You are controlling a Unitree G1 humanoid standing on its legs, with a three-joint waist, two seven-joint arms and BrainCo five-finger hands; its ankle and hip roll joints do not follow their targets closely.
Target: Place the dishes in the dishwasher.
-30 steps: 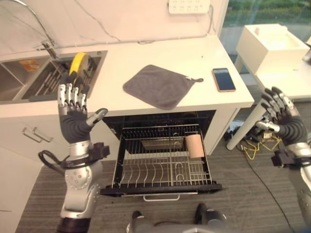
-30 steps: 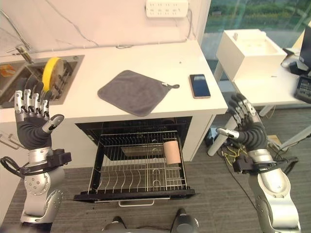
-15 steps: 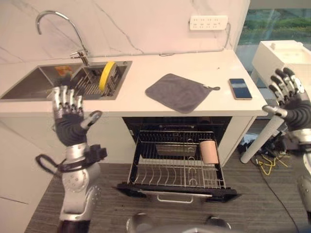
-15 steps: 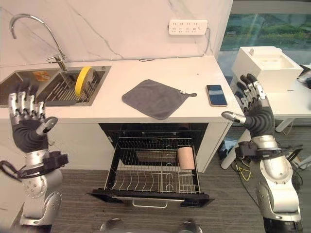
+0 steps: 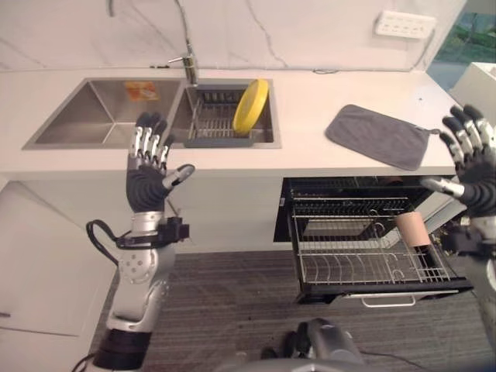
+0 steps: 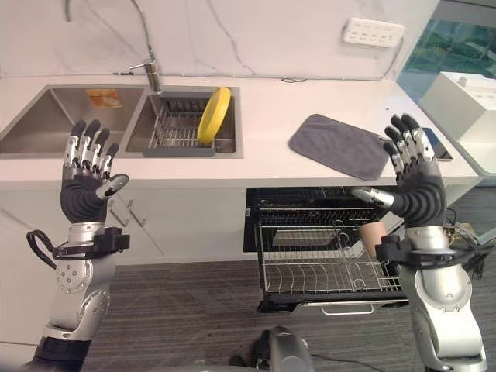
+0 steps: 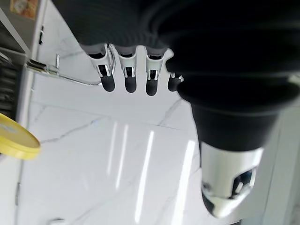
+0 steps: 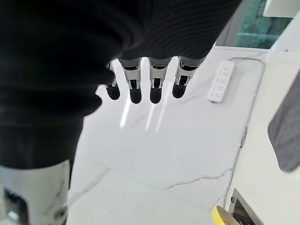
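Observation:
A yellow plate [image 5: 250, 106] stands on edge in a dark drying rack [image 5: 213, 124] inside the right basin of the sink. The dishwasher's lower rack [image 5: 372, 260] is pulled out under the counter, with a tan cup [image 5: 412, 229] lying in its right side. My left hand [image 5: 147, 177] is raised, open and empty, in front of the counter below the sink. My right hand [image 6: 415, 182] is raised, open and empty, above the right end of the dishwasher rack. The plate's edge [image 7: 16, 138] also shows past my left hand's fingers [image 7: 127, 80].
A grey cloth [image 5: 379, 136] lies on the white counter [image 5: 310, 105] right of the sink. A phone [image 6: 439, 147] rests at the counter's right end. The left basin [image 5: 108, 120] holds a flat orange label. A power strip [image 6: 374, 32] is on the wall. Cabinet doors [image 5: 46, 256] stand below the sink.
The camera has swung to the left, so the sink now sits in the left half and the dishwasher at the right. Both hands stay raised and open.

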